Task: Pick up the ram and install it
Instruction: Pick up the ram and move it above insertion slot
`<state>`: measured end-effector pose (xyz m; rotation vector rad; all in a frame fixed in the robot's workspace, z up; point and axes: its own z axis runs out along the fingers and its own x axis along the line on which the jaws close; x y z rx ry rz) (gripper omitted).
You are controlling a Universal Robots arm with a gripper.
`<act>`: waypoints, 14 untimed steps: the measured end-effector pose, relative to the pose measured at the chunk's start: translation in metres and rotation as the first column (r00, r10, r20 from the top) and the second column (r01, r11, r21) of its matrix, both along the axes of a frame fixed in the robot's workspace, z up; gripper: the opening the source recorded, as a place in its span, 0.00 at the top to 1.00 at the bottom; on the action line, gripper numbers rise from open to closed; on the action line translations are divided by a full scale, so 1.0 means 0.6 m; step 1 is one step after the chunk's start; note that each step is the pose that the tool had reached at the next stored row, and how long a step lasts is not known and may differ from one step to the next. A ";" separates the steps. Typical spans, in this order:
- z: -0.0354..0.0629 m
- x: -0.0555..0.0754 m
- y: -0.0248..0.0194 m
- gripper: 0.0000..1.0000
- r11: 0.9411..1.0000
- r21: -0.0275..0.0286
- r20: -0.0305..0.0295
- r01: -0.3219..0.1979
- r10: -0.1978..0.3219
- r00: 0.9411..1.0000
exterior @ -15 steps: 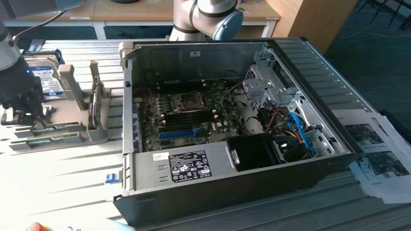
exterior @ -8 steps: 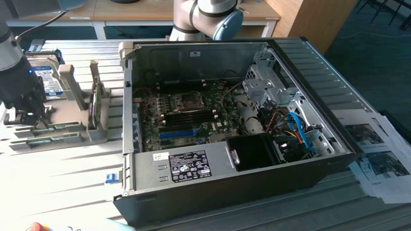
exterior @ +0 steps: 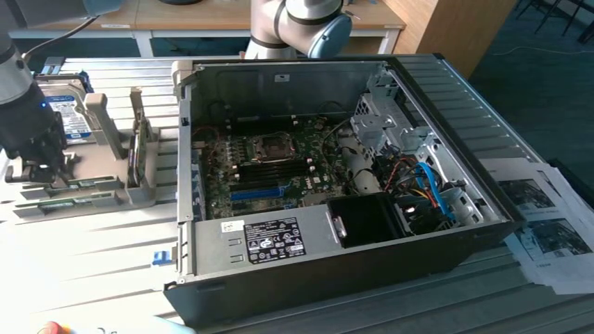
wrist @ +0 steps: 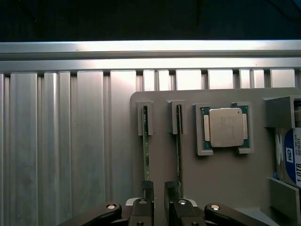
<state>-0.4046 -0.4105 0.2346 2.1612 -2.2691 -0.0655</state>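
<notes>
Two ram sticks [wrist: 146, 150] [wrist: 178, 150] stand on edge in slots of a grey holder [wrist: 216, 188]; in the exterior view they show as green strips [exterior: 82, 184] [exterior: 54, 204] at the far left. My gripper [wrist: 159, 188] [exterior: 42, 170] hangs just above them. Its dark fingertips [wrist: 148, 188] stand a little apart, one over each stick's near end, with nothing in the gap between them. The gripper is open and holds nothing. The open computer case [exterior: 446, 104] lies on its side at the middle, with dark memory slots [exterior: 269, 169] on the motherboard.
A silver processor [wrist: 225, 127] sits in a pocket of the holder beside the sticks. A labelled hard drive [exterior: 69, 115] [wrist: 291, 160] stands at the holder's far end. Ribbed aluminium tabletop [wrist: 61, 141] surrounds the holder. Printed sheets [exterior: 547, 229] lie at the exterior view's right.
</notes>
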 end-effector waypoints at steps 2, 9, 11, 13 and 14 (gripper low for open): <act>0.000 0.000 -0.0002 0.76 1.000 0.000 0.000 0.000 0.000 1.000; 0.000 0.001 -0.0004 0.76 1.000 0.000 0.000 -0.007 0.007 1.000; 0.000 0.002 -0.0004 0.76 1.000 0.000 0.000 -0.011 0.011 1.000; 0.000 0.002 -0.0004 0.76 1.000 0.000 0.000 -0.011 0.011 1.000; 0.000 0.002 -0.0004 0.76 1.000 0.000 0.000 -0.011 0.011 1.000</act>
